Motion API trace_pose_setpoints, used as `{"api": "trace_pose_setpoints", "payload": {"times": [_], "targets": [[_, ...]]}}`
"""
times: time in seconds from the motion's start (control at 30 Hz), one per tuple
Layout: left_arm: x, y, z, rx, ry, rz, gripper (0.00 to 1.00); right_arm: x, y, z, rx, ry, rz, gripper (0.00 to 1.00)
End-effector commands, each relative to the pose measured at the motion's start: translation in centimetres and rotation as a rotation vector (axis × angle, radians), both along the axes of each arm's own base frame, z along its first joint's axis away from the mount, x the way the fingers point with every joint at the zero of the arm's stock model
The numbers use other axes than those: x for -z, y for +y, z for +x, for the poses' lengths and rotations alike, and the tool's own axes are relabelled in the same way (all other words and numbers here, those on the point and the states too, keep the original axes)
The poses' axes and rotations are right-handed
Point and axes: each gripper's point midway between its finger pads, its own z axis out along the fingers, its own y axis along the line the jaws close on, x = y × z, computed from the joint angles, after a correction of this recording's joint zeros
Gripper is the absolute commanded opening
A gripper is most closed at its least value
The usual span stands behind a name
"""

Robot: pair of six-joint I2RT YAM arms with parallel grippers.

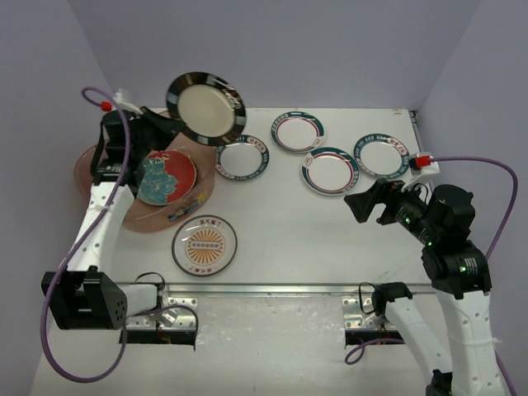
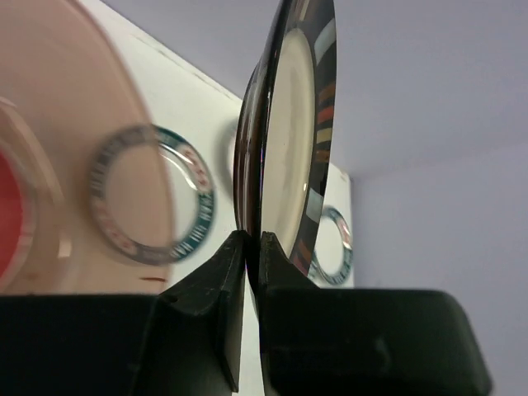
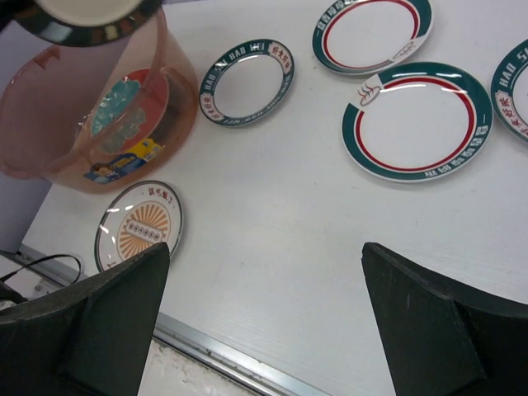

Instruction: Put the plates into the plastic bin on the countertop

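Observation:
My left gripper (image 1: pixel 178 129) (image 2: pixel 254 239) is shut on the lower rim of the dark-rimmed plate (image 1: pixel 206 109) (image 2: pixel 293 157) and holds it tilted up above the far edge of the plastic bin (image 1: pixel 89 165) (image 3: pixel 49 124). The red-teal floral plate (image 1: pixel 165 177) lies inside the bin. The orange-centred plate (image 1: pixel 205 245) (image 3: pixel 139 225) lies on the countertop (image 1: pixel 280 239) just in front of the bin. Small white plates (image 1: pixel 242 157) (image 1: pixel 298 131) (image 1: pixel 329 171) (image 1: pixel 381 157) lie across the far half. My right gripper (image 1: pixel 363 206) (image 3: pixel 266 247) is open and empty above the countertop. The blue-white plate is hidden.
A metal rail (image 1: pixel 289 289) (image 3: pixel 214 355) runs along the countertop's front edge. Purple-grey walls close in the back and both sides. Purple cables loop from both arms.

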Motion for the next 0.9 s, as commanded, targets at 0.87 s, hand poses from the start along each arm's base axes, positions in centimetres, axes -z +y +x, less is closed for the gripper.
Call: {"api": "trace_pose_setpoints", "payload": {"times": [0.87], "targets": [[14.6,17.2,-2.9,-0.355,0.285,-0.103,0.38,1.7,2.9,2.5,-0.150,0.022,0.070,0.99]]}}
